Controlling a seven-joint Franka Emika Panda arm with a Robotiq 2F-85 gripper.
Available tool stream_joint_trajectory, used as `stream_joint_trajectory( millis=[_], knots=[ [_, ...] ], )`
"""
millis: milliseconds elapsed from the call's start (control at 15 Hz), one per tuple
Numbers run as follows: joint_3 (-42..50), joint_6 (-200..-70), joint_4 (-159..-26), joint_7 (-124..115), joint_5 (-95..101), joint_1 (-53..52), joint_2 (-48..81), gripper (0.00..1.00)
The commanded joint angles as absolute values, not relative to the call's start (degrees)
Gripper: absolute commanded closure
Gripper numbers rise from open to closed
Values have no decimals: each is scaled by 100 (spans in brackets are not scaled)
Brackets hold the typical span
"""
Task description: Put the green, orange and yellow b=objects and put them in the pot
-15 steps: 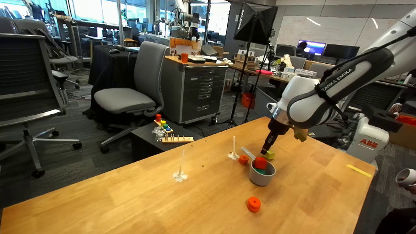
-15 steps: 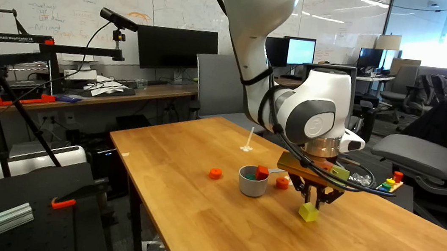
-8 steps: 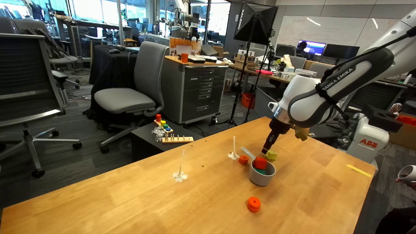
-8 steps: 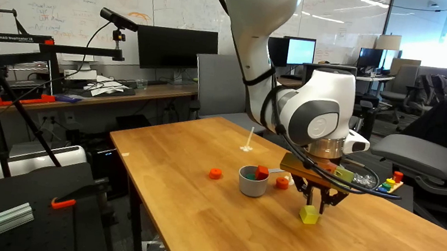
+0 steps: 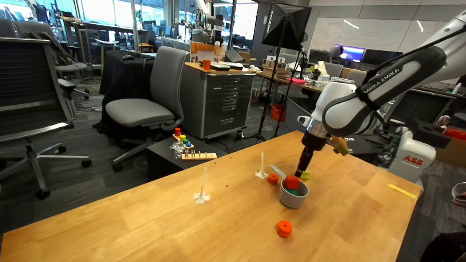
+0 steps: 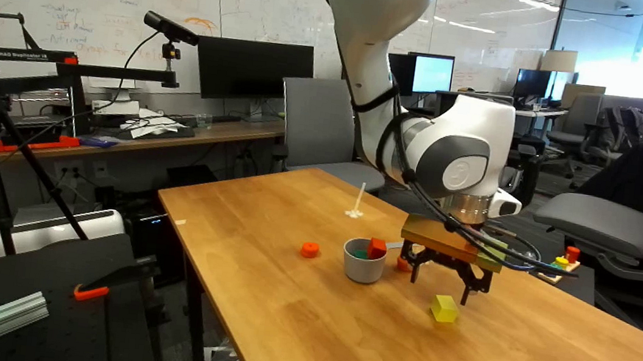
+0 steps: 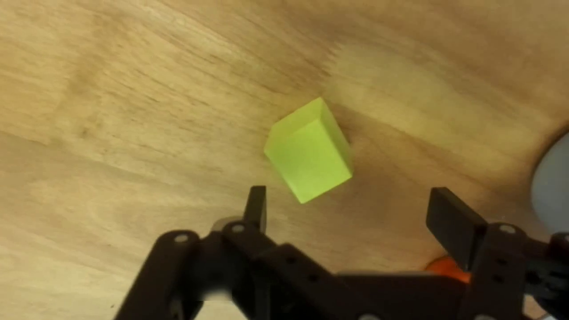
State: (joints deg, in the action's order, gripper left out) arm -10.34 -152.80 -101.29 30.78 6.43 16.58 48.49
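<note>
A yellow block [image 6: 444,309] rests on the table, its lit top looking yellow-green in the wrist view [image 7: 311,160]. My gripper [image 7: 348,195] stands open above the table close to it, with nothing held; in the wrist view the block appears just beyond the fingertips, nearer the left one. In an exterior view the gripper [image 5: 299,174] partly covers the block. The grey pot [image 5: 293,200] holds a green object [image 5: 291,191] with a red-orange block [image 5: 291,182] tilted on top. Two orange round pieces, one by the pot handle [image 6: 403,265] and one apart [image 6: 310,249], lie on the table.
The pot's handle [image 5: 277,171] sticks out towards a thin white post [image 5: 262,163] fixed to the table. Another such post [image 5: 204,185] stands farther along. A yellow tape strip [image 5: 400,190] marks the table near its edge. Wooden toys [image 5: 198,155] sit on a low side table.
My gripper's fingers, close together before, have spread wide. The arm has shifted only slightly. The yellow block moved a little around the earlier frames and now lies free.
</note>
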Motion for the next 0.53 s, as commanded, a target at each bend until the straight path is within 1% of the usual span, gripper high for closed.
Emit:
stream_joint_trajectory(
  millis=[0,467],
  knots=[
    [-1274,-14384,-10162,3925,569,1891,4586,0],
    [-979,-13727,-9981,4538,524,1733,4419,0]
  ],
)
